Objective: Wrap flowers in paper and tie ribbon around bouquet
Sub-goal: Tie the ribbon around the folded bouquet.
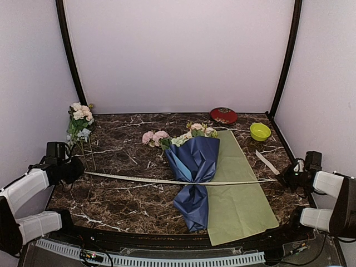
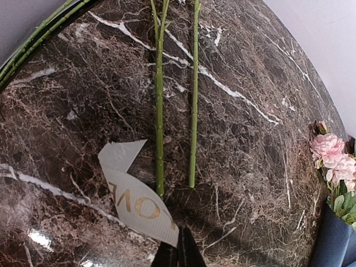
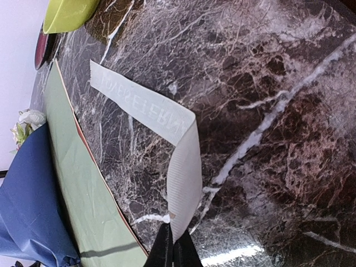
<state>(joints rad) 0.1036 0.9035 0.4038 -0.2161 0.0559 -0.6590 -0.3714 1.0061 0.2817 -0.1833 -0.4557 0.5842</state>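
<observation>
The bouquet [image 1: 194, 178] lies mid-table, its pink, cream and green flowers [image 1: 186, 135] sticking out the far end of the dark blue paper [image 1: 192, 161], which pinches to a waist. The beige ribbon [image 1: 139, 179] runs taut across that waist from side to side. At the left end my left gripper [image 1: 79, 170] is shut on the ribbon [image 2: 136, 203], fingertips together [image 2: 179, 253]. At the right end my right gripper [image 1: 285, 179] is shut on the ribbon [image 3: 183, 167], tips pinched [image 3: 173, 250], and a loose ribbon tail [image 1: 267, 162] folds back beyond it. The blue paper [image 3: 28, 200] shows at the left edge of the right wrist view.
A yellow-green sheet [image 1: 239, 189] lies under and right of the bouquet. A second flower bunch [image 1: 80, 119] stands at the back left, its green stems [image 2: 159, 111] lying just beyond my left gripper. A red plate [image 1: 223, 115] and a lime bowl [image 1: 260, 131] sit at the back right.
</observation>
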